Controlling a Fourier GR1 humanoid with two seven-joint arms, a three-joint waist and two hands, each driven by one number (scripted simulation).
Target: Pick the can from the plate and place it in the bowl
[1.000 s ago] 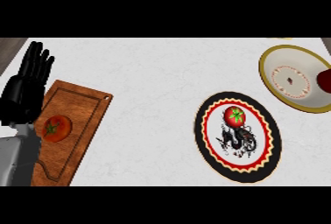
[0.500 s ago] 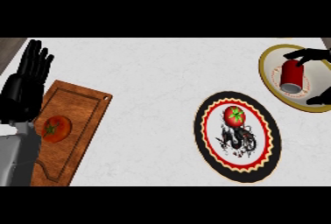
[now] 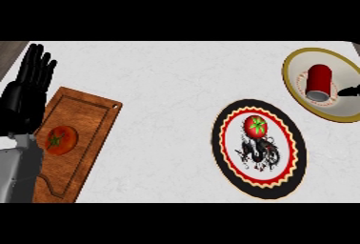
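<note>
Right hand (image 3: 352, 89): only dark fingertips visible at the frame's right edge, just beside the can; open or closed cannot be told; apart from the can, holding nothing visible.
Left hand (image 3: 26, 93): resting, fingers straight and up, holding nothing; well apart from the bowl, on the left side of the counter, over the far left corner of the cutting board.
Can (image 3: 321, 82): red, lying on its side inside the bowl, open grey end toward the lower rim; off the plate.
Bowl (image 3: 292, 64): cream with a gold rim, at the counter's far right corner; can resting in its well.
Plate (image 3: 232, 162): black-rimmed, patterned, near the bowl on its lower-left side; carries a tomato (image 3: 256, 125) and a dark figure, no can.
Cutting board (image 3: 84, 124): wooden, well apart from the bowl; second tomato (image 3: 60, 139) on it.
Handling, judged: likely light, stiff, thin-walled metal; smooth and round, prone to rolling while on its side; dentable if squeezed.
Hold point, judged: across the cylinder's middle, fingers opposite thumb.
Task status, judged: placement appears complete.
</note>
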